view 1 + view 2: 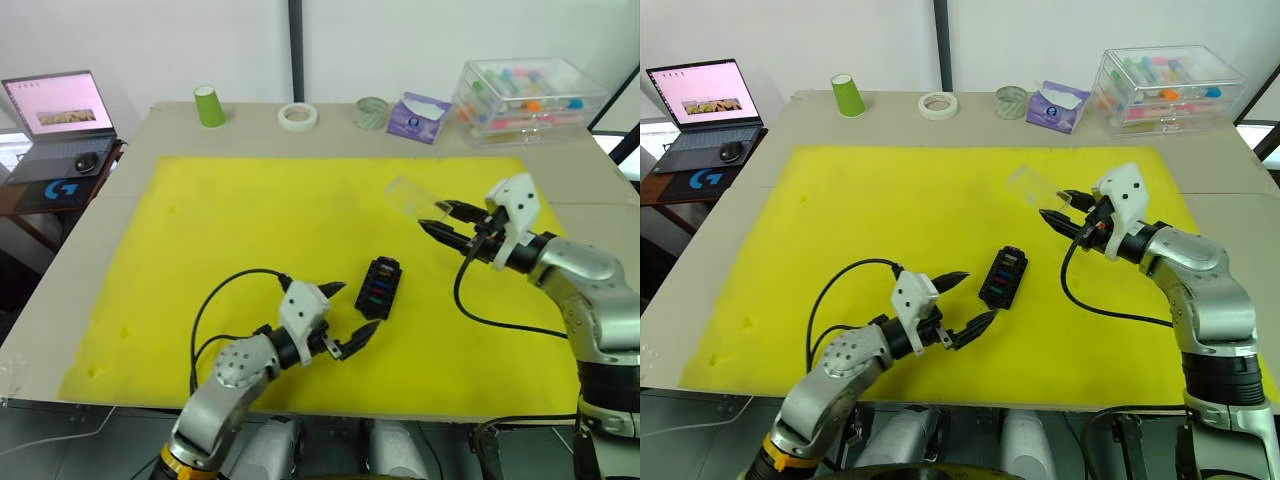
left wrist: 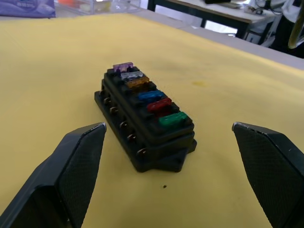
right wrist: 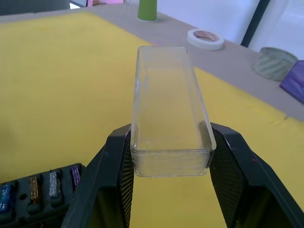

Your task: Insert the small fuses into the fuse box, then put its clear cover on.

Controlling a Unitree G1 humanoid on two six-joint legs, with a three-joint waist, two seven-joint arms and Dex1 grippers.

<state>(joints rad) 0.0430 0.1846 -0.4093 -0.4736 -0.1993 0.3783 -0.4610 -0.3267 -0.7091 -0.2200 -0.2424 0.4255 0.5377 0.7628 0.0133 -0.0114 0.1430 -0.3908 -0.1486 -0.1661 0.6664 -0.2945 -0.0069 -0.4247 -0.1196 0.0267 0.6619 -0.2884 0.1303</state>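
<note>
Both eye views look forward and down from the head over the yellow mat on the bench, sharing nearly the whole scene. The left wrist view sits low and close, facing the fuse box. The right wrist view looks closely along the clear cover.

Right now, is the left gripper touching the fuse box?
Apart. The left wrist view shows the left gripper open, its fingers standing on either side of the fuse box, with bare yellow mat between each and the box.
</note>
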